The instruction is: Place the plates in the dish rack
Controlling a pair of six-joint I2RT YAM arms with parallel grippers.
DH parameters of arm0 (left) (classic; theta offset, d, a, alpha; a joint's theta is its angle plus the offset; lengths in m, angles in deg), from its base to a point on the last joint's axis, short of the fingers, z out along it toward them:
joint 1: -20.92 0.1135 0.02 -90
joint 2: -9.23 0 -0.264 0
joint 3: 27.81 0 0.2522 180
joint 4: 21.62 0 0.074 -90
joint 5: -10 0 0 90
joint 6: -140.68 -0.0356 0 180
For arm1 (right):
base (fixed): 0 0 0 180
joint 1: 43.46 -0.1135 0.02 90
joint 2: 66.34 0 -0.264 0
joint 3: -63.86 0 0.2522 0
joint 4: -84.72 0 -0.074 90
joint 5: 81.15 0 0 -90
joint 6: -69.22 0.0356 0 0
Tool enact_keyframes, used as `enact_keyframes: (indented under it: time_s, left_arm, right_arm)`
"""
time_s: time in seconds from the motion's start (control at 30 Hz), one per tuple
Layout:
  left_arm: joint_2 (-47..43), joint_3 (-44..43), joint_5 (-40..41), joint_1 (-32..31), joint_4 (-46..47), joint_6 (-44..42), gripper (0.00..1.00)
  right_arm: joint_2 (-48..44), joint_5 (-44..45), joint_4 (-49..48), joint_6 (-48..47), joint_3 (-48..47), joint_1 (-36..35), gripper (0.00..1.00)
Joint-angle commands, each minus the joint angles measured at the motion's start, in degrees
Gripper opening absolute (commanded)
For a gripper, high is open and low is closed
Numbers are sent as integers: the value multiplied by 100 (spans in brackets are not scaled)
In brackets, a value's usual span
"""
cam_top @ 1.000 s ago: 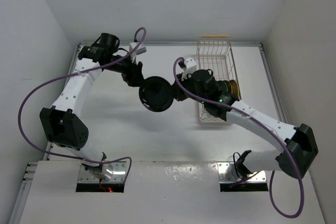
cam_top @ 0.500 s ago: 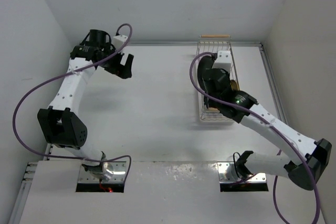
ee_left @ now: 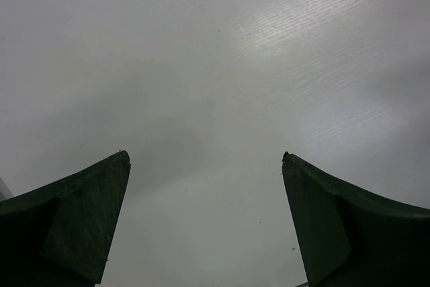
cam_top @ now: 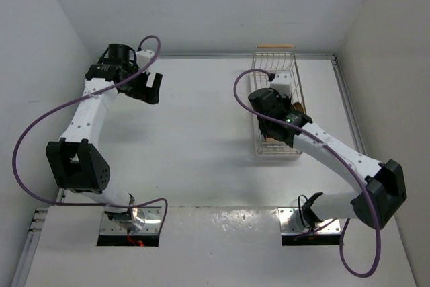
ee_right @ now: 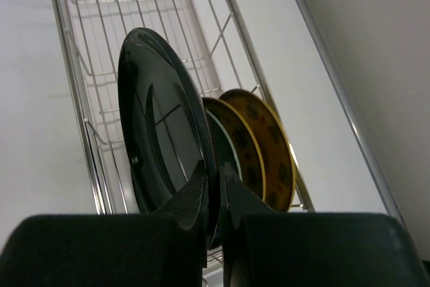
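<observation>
- Dish rack (cam_top: 294, 72): a white wire basket standing lengthwise at the far right of the table (cam_top: 201, 132), with a light wooden handle (cam_top: 274, 47) across its far end. In the right wrist view the rack (ee_right: 75, 99) runs away from the camera, and its plates are grouped at the near end.
- Black plate (ee_right: 158, 132): glossy and standing on edge inside the rack, it is the plate nearest the camera. The view does not show whether its lower rim rests on the wires.
- Mustard-yellow plates (ee_right: 269, 142): two of them, dark-patterned, upright on edge just behind the black plate and leaning close together. A darker face sits between the black plate and the nearer yellow one, but it cannot be identified.
- Right gripper (ee_right: 213, 189): its fingers (ee_right: 195, 199) are pinched together on the lower rim of the black plate. From above, the arm reaches over the near half of the rack.
- Left gripper (cam_top: 149, 89): far left of the table, well apart from the rack. Its jaws are spread wide over the bare white table and hold nothing.
</observation>
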Motion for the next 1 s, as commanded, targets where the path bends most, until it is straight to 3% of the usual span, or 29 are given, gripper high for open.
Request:
enact_keyframes:
  time_s: [0.0,0.3,0.8,0.97]
  left_arm:
    - [-307,-4,1,123,141,92,100]
    - [-307,49,-52,123,141,39,100]
    - [-255,49,-52,176,194,39,100]
    - [-255,49,-52,176,194,39,100]
  right_arm:
    - [163,0,72,459,-149,-4,0]
    - [497,360,274,478,123,-206,0]
    - [980,8,731,979,89,-320,0]
    - [1086,-149,679,751,-43,-312,10]
